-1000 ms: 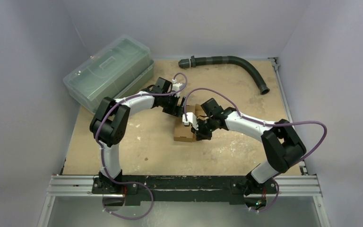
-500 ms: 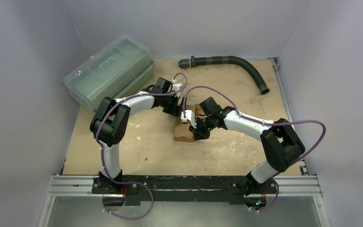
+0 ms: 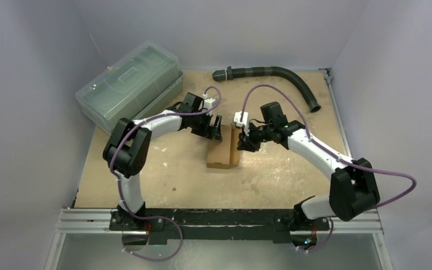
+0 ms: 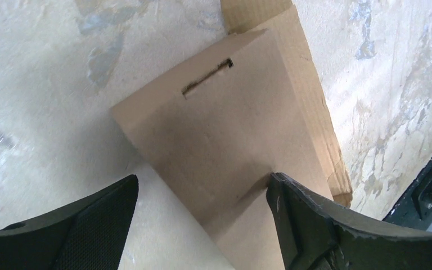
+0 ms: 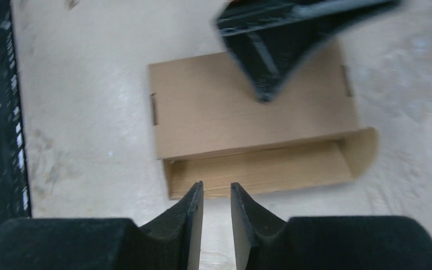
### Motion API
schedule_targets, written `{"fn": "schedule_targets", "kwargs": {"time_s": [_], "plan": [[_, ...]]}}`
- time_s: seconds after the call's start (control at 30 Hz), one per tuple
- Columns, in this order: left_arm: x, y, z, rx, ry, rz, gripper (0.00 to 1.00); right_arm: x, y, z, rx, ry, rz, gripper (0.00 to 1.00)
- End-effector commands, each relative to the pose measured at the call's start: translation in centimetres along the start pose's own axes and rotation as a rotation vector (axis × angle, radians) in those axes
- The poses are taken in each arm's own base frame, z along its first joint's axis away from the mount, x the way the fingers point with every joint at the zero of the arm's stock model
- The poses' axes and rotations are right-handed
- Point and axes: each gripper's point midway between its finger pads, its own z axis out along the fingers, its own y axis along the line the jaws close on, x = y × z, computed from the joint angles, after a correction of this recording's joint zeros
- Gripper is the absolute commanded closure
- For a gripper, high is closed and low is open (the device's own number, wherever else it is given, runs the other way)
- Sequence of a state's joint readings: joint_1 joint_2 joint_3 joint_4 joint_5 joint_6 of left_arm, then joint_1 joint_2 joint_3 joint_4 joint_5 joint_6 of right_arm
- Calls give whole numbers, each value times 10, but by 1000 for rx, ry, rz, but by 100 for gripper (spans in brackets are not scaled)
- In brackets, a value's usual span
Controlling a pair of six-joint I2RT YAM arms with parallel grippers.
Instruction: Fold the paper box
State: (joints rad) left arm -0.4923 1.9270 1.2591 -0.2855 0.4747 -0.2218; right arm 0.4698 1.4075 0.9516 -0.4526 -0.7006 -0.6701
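The paper box [image 3: 223, 151] lies flat mid-table, a brown cardboard carton with slots in its top panel. In the left wrist view the paper box [image 4: 236, 129] fills the middle, and my left gripper [image 4: 202, 191] stands wide open over its far end, with the right finger [image 4: 315, 225] resting on the top panel. From above, the left gripper [image 3: 215, 130] sits at the box's far left corner. My right gripper [image 3: 242, 142] hovers just right of the box. In the right wrist view the box [image 5: 247, 112] shows a side flap [image 5: 259, 171] folded out, and the right gripper [image 5: 216, 191] has a narrow gap with nothing in it.
A large clear greenish plastic bin [image 3: 129, 84] stands at the back left. A dark corrugated hose [image 3: 275, 73] curves along the back right. A metal rail [image 3: 219, 219] carries the arm bases at the near edge. Grey walls close in both sides.
The right arm has drawn back to the right, off the box's side, and its jaws have parted from shut. The left gripper stays at the box and has widened slightly.
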Motion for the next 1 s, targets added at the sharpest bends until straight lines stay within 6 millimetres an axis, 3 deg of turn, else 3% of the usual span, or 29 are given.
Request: {"fn": "schedule_targets", "kwargs": {"time_s": [0.0,0.1,0.17,0.27,0.33,0.47,0.57,0.77,0.97], "plan": [[-35,-7,-41,-97,-175,32,15,-32,-41,-20,190,-157,91,76],[-39,-14,-74,-132,-306,-6,16,-44,-71,-32,350,-216,164,94],[-29,-16,-94,-154,-372,-49,17,-52,-87,-36,420,-240,193,97],[-3,-18,-120,-180,-425,-125,24,-68,-111,-32,438,-250,198,98],[28,-18,-125,-169,-420,-209,35,-71,-132,-18,434,-225,221,98],[86,-34,-119,-24,-410,-391,68,-75,-171,10,399,-169,252,99],[109,-49,-114,88,-443,-471,85,-62,-191,35,368,-92,290,100],[122,-71,-93,131,-431,-506,92,-35,-198,61,324,-5,306,100],[120,-71,-58,109,-353,-521,94,-8,-177,77,253,87,300,100]]}}
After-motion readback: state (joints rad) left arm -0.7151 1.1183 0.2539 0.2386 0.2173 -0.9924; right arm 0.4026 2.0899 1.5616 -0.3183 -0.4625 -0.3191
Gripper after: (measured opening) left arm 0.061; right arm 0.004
